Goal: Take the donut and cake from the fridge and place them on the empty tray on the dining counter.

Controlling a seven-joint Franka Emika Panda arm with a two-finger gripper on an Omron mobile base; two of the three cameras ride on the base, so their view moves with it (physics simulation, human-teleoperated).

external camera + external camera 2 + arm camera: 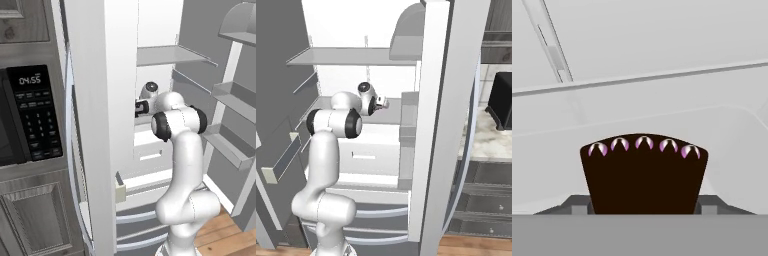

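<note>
the cake, a dark brown wedge with a row of pale pink dabs along its top edge, sits right between my fingers, one grey tip showing low at each side of it. whether they press it i cannot tell. my arm rises, bends at the elbow and reaches level into the open fridge, onto its white shelf.

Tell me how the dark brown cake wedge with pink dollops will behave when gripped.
The dark brown cake wedge is probably soft, so a hard squeeze could dent it. Its pinkish-white dollops would likely smear if touched. Flat-sided and squat, it seems unlikely to roll.
</note>
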